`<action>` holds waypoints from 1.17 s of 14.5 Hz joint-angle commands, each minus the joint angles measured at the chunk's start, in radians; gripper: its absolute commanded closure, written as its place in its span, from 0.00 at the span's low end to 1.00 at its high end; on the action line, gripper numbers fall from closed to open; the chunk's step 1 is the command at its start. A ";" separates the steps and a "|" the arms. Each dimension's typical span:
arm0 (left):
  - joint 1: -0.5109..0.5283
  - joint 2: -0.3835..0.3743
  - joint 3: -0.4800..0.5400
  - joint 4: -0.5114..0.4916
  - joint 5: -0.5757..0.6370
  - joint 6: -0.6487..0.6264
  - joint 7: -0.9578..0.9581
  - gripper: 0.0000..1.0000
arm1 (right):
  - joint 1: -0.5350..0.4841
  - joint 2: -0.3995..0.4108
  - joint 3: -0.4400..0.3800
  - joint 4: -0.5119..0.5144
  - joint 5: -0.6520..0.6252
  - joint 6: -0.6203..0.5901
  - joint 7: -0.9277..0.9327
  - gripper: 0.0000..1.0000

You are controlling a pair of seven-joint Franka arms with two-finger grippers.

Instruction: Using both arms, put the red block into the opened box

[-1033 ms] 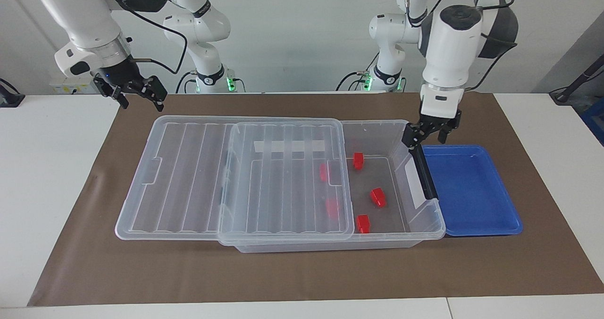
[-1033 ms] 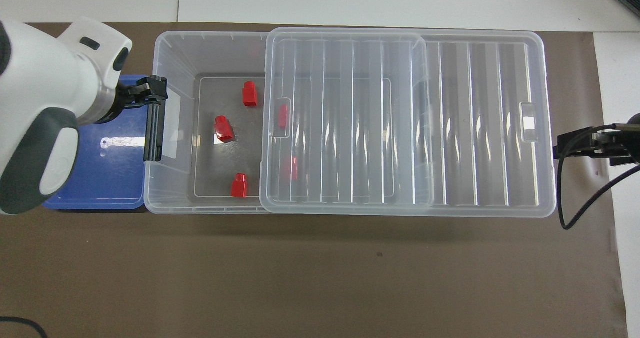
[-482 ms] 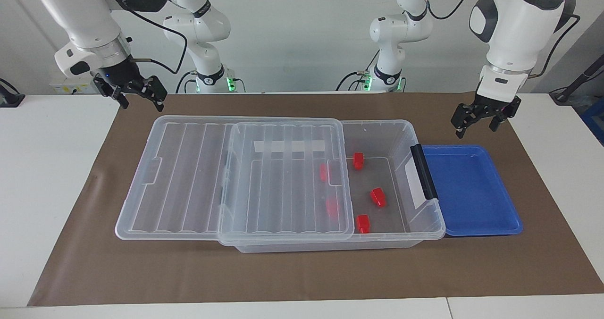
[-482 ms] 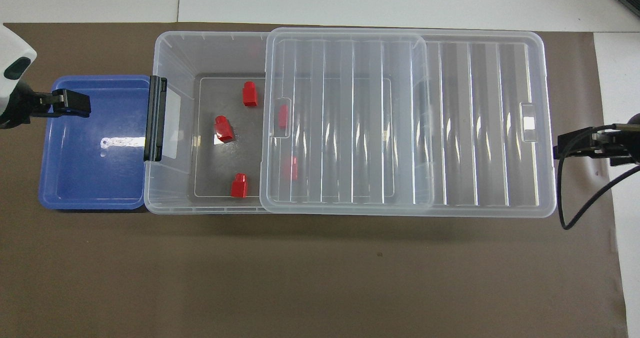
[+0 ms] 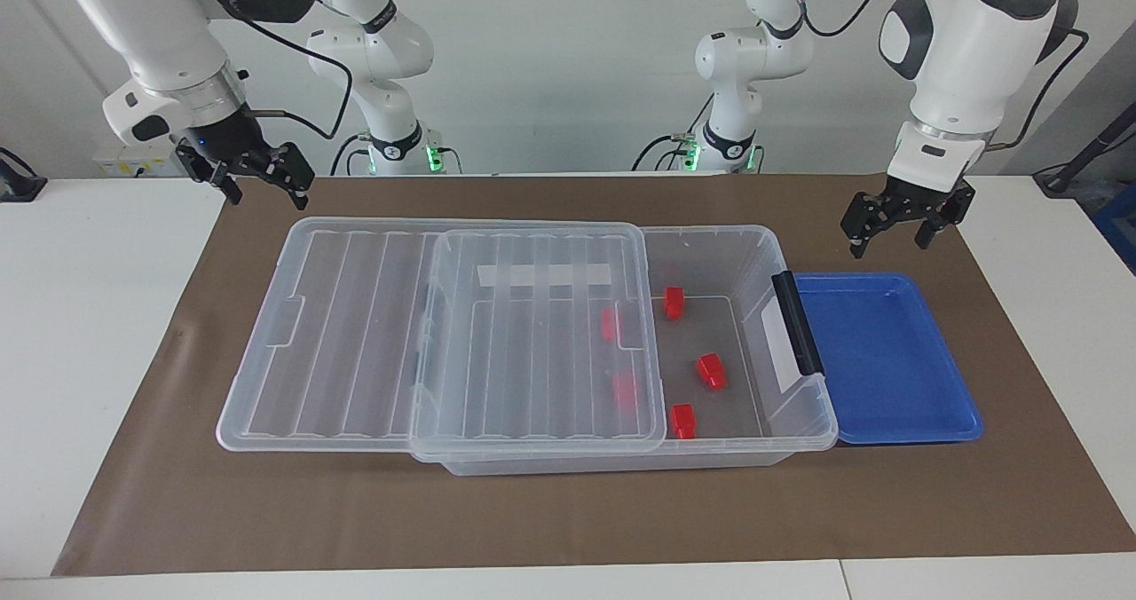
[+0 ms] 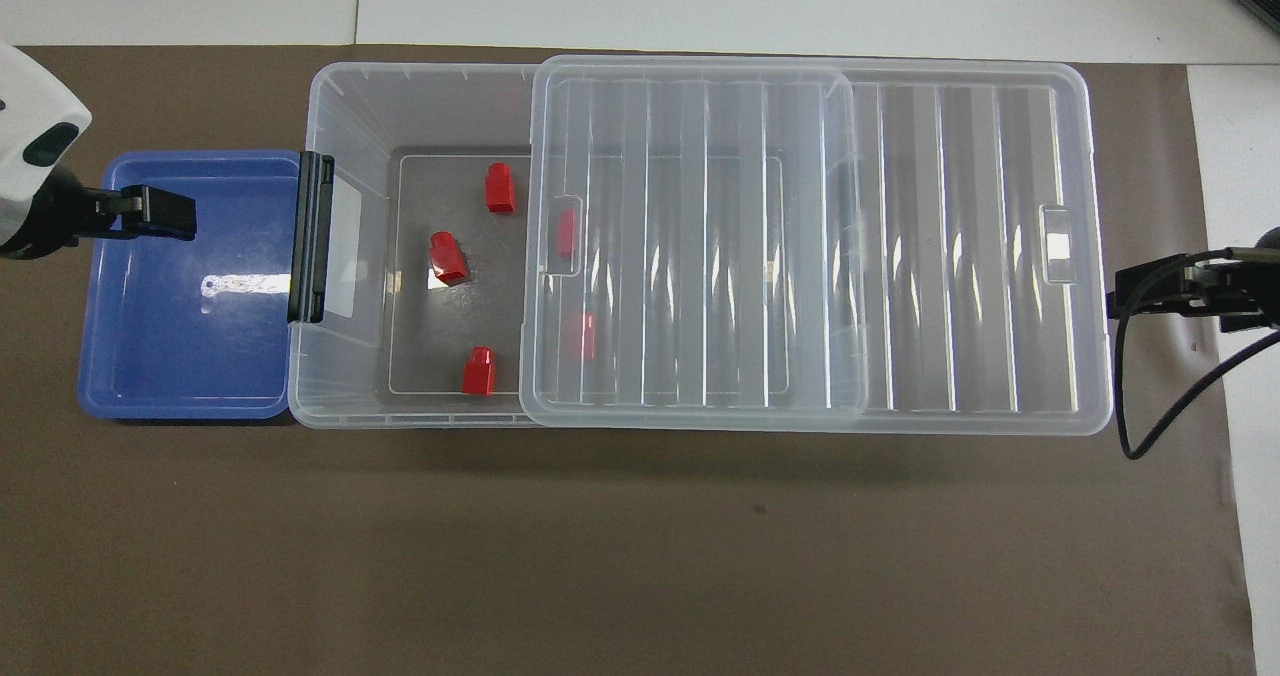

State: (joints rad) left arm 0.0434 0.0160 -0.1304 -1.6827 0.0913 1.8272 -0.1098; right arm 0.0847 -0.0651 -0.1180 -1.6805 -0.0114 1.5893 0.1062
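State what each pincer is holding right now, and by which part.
Nothing is held. The left pincer hangs open over the blue tray; the right pincer waits open, off the lid's end.

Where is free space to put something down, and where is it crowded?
The blue tray, beside the box at its black handle, holds nothing. The brown mat is bare nearer to the robots than the box. The uncovered part of the box, between handle and slid lid, is crowded: three red blocks there, two more under the lid.
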 commanded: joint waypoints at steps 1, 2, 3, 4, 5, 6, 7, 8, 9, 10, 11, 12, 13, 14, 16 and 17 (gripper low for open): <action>0.007 -0.018 0.000 -0.005 -0.021 -0.020 0.024 0.00 | -0.003 -0.007 -0.006 -0.001 0.019 -0.005 -0.017 0.00; 0.007 -0.018 0.000 -0.005 -0.021 -0.017 0.025 0.00 | -0.003 -0.007 -0.005 -0.001 0.019 -0.005 -0.017 0.00; 0.007 -0.018 0.000 -0.005 -0.021 -0.016 0.025 0.00 | -0.003 -0.007 -0.005 -0.001 0.019 -0.005 -0.017 0.00; 0.007 -0.018 0.000 -0.005 -0.021 -0.020 0.025 0.00 | -0.003 -0.007 -0.005 -0.001 0.019 -0.005 -0.017 0.00; 0.007 -0.019 -0.002 -0.006 -0.021 -0.020 0.025 0.00 | -0.003 -0.007 -0.005 -0.001 0.019 -0.005 -0.017 0.00; 0.007 -0.019 -0.002 -0.006 -0.021 -0.019 0.025 0.00 | -0.003 -0.007 -0.005 -0.002 0.019 -0.005 -0.017 0.00; 0.007 -0.018 -0.002 -0.003 -0.021 -0.020 0.025 0.00 | -0.003 -0.007 -0.006 -0.002 0.019 -0.005 -0.017 0.00; 0.007 -0.019 -0.002 -0.002 -0.018 -0.022 0.025 0.00 | -0.003 -0.007 -0.005 -0.002 0.019 -0.005 -0.017 0.00; 0.007 -0.019 -0.002 0.003 -0.018 -0.023 0.025 0.00 | -0.003 -0.007 -0.005 -0.001 0.019 -0.005 -0.017 0.00; 0.009 -0.019 -0.002 0.001 -0.018 -0.023 0.027 0.00 | -0.003 -0.007 -0.006 -0.002 0.019 -0.005 -0.017 0.00; 0.009 -0.021 0.000 -0.002 -0.018 -0.022 0.027 0.00 | -0.003 -0.007 -0.005 -0.002 0.019 -0.005 -0.017 0.00; 0.009 -0.025 0.000 -0.003 -0.018 -0.022 0.027 0.00 | -0.003 -0.007 -0.005 -0.001 0.019 -0.005 -0.017 0.00; 0.009 -0.025 0.000 -0.002 -0.018 -0.025 0.027 0.00 | -0.003 -0.007 -0.005 -0.001 0.019 -0.005 -0.017 0.00; 0.009 -0.025 0.000 0.000 -0.018 -0.029 0.025 0.00 | -0.003 -0.007 -0.005 -0.002 0.019 -0.005 -0.017 0.00; 0.012 -0.025 0.000 0.000 -0.018 -0.034 0.027 0.00 | 0.004 -0.007 -0.005 -0.001 0.019 -0.003 -0.017 0.00; 0.016 -0.025 0.000 0.000 -0.018 -0.035 0.027 0.00 | 0.006 -0.007 -0.005 -0.001 0.018 0.001 -0.023 0.00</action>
State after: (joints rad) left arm 0.0441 0.0076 -0.1289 -1.6814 0.0902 1.8170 -0.1053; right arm 0.0858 -0.0651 -0.1178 -1.6804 -0.0114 1.5893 0.1062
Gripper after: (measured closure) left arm 0.000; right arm 0.000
